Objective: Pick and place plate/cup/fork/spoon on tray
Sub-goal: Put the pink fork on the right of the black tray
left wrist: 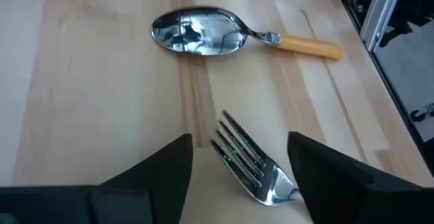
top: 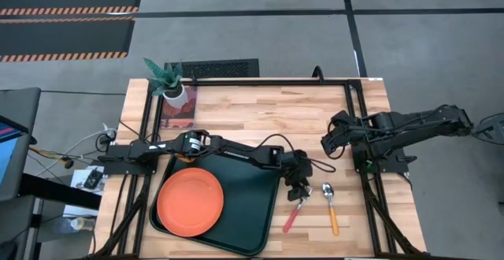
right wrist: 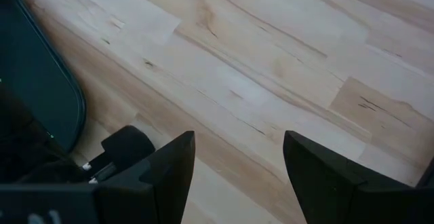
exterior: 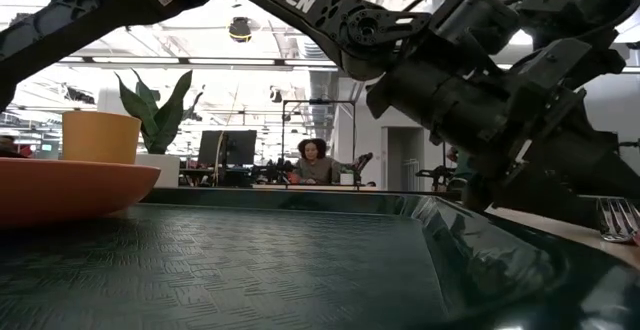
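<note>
The orange-red plate [top: 189, 201] lies on the dark green tray [top: 252, 213] at the near left. The yellow cup [exterior: 100, 136] stands behind the plate in the low view; the high view shows only a sliver of it. The fork [top: 293, 215] lies flat on the table just right of the tray, and the spoon [top: 331, 209] lies right of it. My left gripper [top: 298, 189] is open over the fork's tine end. In its wrist view its fingers stand on either side of the tines [left wrist: 241, 155] without touching them, and the spoon [left wrist: 224, 34] lies beyond. My right gripper [top: 329, 143] is open and empty above the bare table, a little right of the tray.
A white pot with a green plant [top: 173, 91] stands at the table's far left corner. Black frame rails [top: 358, 126] run along the table's right side by the right arm's base. Bare wood [top: 260, 118] lies beyond the tray. A person [exterior: 314, 160] sits in the room behind.
</note>
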`<action>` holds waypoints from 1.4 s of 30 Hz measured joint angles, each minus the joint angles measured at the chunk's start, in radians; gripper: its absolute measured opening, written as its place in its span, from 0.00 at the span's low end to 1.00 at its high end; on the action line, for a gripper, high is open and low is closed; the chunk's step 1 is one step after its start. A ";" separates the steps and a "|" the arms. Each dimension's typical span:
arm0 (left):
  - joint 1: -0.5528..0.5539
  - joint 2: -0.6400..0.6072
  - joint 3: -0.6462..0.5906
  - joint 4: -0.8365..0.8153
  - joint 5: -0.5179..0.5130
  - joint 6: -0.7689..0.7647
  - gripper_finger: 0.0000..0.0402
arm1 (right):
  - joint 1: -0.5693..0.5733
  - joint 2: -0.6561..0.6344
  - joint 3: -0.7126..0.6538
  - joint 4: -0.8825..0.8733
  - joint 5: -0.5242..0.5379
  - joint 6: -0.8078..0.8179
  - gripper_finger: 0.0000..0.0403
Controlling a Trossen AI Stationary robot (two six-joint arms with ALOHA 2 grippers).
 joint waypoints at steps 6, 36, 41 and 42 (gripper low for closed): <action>-0.001 0.000 0.000 -0.005 -0.023 -0.003 0.34 | 0.000 0.000 0.000 0.000 0.010 0.000 0.62; 0.073 -0.350 0.000 -0.202 0.001 -0.166 0.00 | -0.010 -0.158 0.000 -0.166 0.092 0.062 0.62; 0.052 -0.506 0.000 -0.482 -0.160 -0.044 0.00 | -0.010 -0.232 0.000 -0.161 0.145 0.087 0.62; 0.047 -0.529 0.000 -0.529 -0.187 -0.034 0.00 | -0.010 -0.245 0.000 -0.151 0.154 0.087 0.62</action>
